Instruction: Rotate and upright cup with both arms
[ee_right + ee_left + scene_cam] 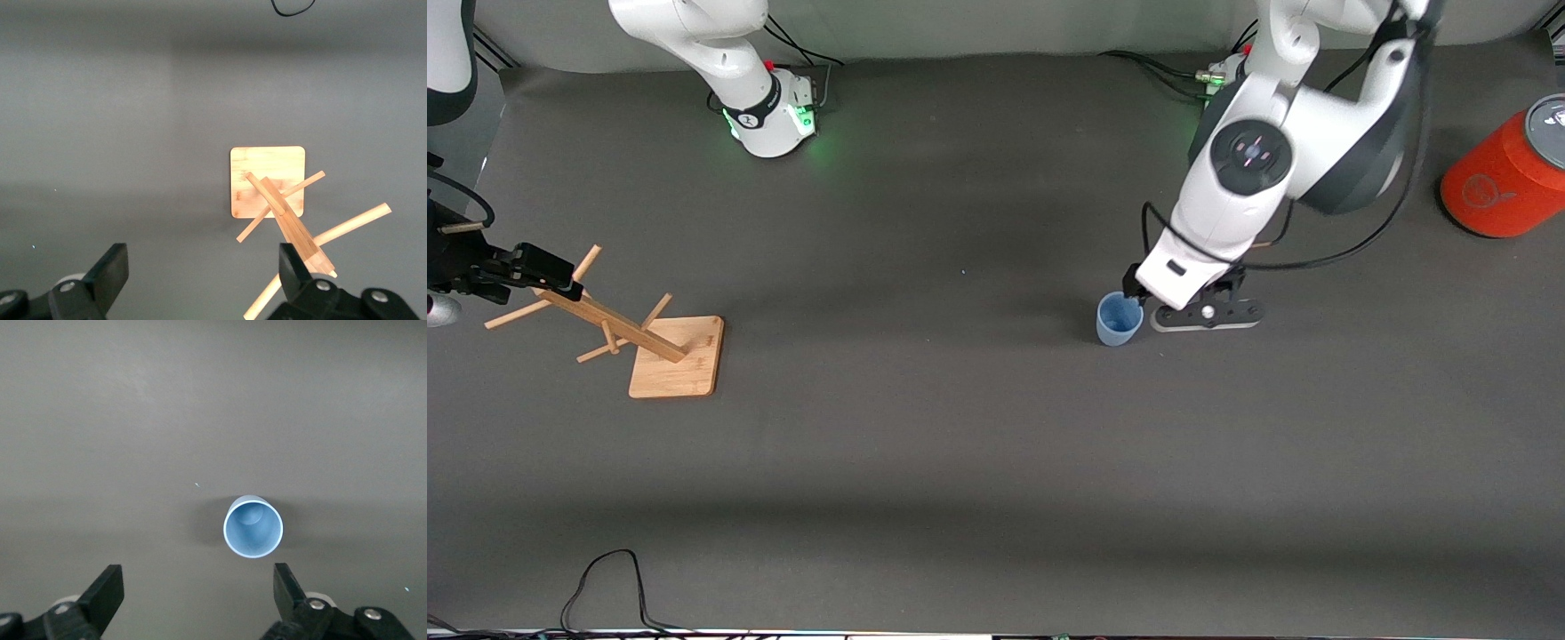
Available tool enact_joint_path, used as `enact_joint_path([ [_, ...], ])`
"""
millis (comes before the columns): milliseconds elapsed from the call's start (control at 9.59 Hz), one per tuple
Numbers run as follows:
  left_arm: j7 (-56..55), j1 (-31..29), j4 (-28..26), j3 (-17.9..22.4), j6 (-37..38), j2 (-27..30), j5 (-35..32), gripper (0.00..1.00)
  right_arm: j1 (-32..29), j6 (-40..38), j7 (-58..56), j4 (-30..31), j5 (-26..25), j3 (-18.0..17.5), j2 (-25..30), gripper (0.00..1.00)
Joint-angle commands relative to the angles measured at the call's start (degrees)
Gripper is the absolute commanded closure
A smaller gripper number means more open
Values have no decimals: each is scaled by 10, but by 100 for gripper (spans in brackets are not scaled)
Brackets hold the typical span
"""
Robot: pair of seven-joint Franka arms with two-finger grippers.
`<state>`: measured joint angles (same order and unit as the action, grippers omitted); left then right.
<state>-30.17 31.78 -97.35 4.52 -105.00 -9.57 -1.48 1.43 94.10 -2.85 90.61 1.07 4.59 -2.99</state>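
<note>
The cup (1119, 320) is shown upright on the surface, mouth up, at roughly four o'clock from centre. The left end effector (195, 600) is held open above it — a clean vertical retreat is advised. The right end effector (200, 283), open, waits over the wooden rack (618, 324).

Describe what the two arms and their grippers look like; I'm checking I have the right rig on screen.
Both arms are glossy white with dark grey joint bands and green lights at their bases. The left arm has a round dark cap marked with a small cross, and black cables looping along it. The left gripper and right gripper have black wedge-shaped fingers on black bodies with silver screws.
</note>
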Motion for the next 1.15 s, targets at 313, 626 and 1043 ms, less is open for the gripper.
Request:
enact_joint_path([
  [313, 90, -89, 10, 0, 81, 79, -48, 0, -2, -6, -8, -2, -5, -3, 5, 0],
  [626, 127, -151, -45, -5, 79, 131, -48, 0, -2, -6, -8, -1, -5, -3, 4, 0],
  [1043, 246, -318, -45, -74, 88, 143, -36, 0, -2, -6, -8, -1, -4, -3, 4, 0],
])
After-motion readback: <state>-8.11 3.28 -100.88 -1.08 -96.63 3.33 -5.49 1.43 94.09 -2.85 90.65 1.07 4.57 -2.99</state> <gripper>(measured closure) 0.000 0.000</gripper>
